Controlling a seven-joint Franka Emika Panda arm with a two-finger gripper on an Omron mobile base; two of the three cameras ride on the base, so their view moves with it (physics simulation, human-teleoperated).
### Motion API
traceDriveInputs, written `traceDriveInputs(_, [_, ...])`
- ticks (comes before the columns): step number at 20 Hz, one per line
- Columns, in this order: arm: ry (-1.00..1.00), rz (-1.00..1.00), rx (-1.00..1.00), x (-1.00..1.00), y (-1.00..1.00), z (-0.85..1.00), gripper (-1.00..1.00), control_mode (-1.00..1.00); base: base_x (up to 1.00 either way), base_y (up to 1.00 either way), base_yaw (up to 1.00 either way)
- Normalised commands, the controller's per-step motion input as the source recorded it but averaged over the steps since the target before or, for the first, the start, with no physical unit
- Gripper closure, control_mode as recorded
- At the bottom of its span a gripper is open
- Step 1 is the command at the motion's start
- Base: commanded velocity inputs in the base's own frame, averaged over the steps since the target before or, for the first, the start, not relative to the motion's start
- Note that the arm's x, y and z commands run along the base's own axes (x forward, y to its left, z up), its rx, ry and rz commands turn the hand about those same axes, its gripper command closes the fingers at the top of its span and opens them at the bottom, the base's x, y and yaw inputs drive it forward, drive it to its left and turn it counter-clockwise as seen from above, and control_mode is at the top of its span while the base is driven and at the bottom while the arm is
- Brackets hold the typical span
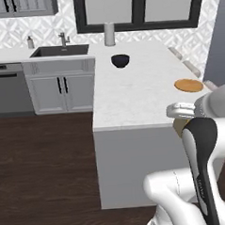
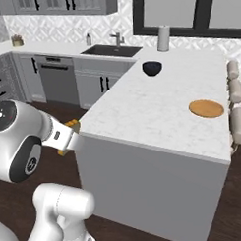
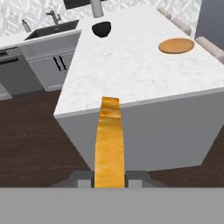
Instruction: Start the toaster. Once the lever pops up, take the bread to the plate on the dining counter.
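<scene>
1. The tool [image 3: 110,180] is clamped on the bread [image 3: 109,140], an orange-tan slice seen edge-on in the hand view, standing out between the two dark fingertips [image 3: 83,180].
2. In the right base view the tool [image 2: 70,139] hangs off the near left corner of the dining desk [image 2: 157,116], below the level of its top, with a sliver of the bread [image 2: 71,125] showing at its tip.
3. The bread is held in the air in front of the desk's grey side, clear of the marble top.
4. The plate [image 2: 206,108] lies flat on the right part of the desk top, well apart from the tool, close to the right edge.
5. A dark bowl [image 2: 151,68] sits toward the far end of the desk, with a white paper-towel roll [image 2: 163,38] upright behind it.
6. A sink [image 1: 59,50] with a faucet is set in the worktop at the far left, over grey cabinets [image 1: 61,87].
7. Pale stools [image 2: 236,106] line the desk's right side.
</scene>
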Motion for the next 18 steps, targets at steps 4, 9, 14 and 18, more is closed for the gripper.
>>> traceDriveInputs(4, [0.00, 0.00, 0.00, 0.00, 0.00, 0.00, 1.00, 1.00, 0.05, -1.00, 0.00])
traceDriveInputs(9, [0.00, 0.00, 0.00, 0.00, 0.00, 0.00, 1.00, 1.00, 0.17, -1.00, 0.08])
traceDriveInputs(14, [0.00, 0.00, 0.00, 0.00, 0.00, 0.00, 1.00, 1.00, 0.23, -1.00, 0.20])
traceDriveInputs(18, [0.00, 0.00, 0.00, 0.00, 0.00, 0.00, 1.00, 1.00, 0.20, -1.00, 0.30])
